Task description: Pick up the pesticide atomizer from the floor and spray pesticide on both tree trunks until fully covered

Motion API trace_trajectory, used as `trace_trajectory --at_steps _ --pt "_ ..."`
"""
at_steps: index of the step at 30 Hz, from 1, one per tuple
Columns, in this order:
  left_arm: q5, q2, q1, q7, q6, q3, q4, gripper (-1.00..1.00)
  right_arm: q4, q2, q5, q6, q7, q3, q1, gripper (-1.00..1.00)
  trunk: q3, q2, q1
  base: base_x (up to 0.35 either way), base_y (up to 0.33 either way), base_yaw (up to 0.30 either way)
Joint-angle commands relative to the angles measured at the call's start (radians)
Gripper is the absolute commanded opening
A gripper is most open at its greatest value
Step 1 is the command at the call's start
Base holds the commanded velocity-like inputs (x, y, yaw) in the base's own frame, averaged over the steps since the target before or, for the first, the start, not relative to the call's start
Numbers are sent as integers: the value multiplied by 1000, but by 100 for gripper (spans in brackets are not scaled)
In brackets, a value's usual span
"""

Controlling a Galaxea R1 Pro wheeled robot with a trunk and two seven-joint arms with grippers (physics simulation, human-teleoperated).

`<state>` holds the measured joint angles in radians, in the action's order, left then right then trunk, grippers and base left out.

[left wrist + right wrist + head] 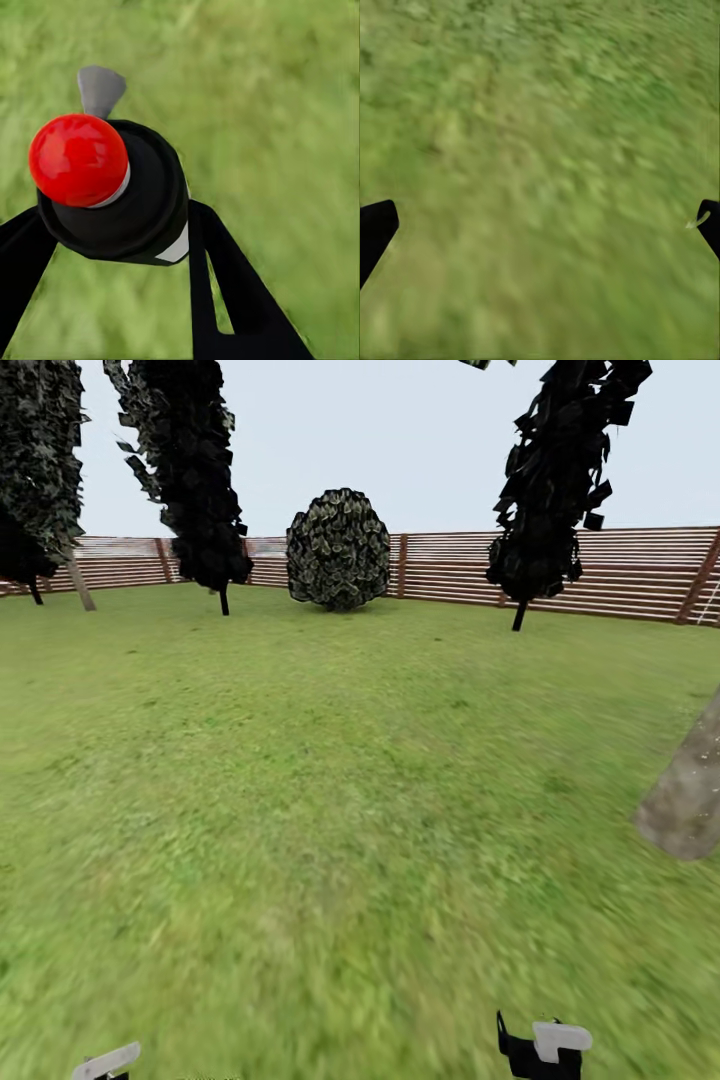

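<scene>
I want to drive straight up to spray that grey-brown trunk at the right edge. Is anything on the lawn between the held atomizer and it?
Nothing visible does. The left gripper holds the pesticide atomizer, and open grass runs to the tree trunk. The dark conifers, round shrub and fence stand farther back.

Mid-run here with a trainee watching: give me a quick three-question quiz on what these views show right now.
1. True or false: the left gripper is shut on the pesticide atomizer.
2. The right gripper is: A) open over grass B) shut on a stone C) holding the bottle.
3. On which side of the head view does the tree trunk stand?

Key: 1 true; 2 A; 3 right.
</scene>
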<state>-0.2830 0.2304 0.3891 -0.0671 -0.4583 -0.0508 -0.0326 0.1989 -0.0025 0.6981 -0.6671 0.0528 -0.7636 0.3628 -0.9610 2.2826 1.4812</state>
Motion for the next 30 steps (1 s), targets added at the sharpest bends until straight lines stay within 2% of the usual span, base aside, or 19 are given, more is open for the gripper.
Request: trace_trajectory --at_steps 1,8,30 --pt "2 0 1 0 -2 -5 0 -100 -1 0 11 -3 6 -5 1 100 -1 0 0 81 305 280" --pt "2 1 1 0 -3 -5 0 -100 -1 0 11 -3 6 -5 1 100 -1 0 0 58 240 280" --pt "4 -3 1 1 -3 -4 0 -100 -1 0 11 -5 6 -5 0 100 -1 0 0 1 5 280"
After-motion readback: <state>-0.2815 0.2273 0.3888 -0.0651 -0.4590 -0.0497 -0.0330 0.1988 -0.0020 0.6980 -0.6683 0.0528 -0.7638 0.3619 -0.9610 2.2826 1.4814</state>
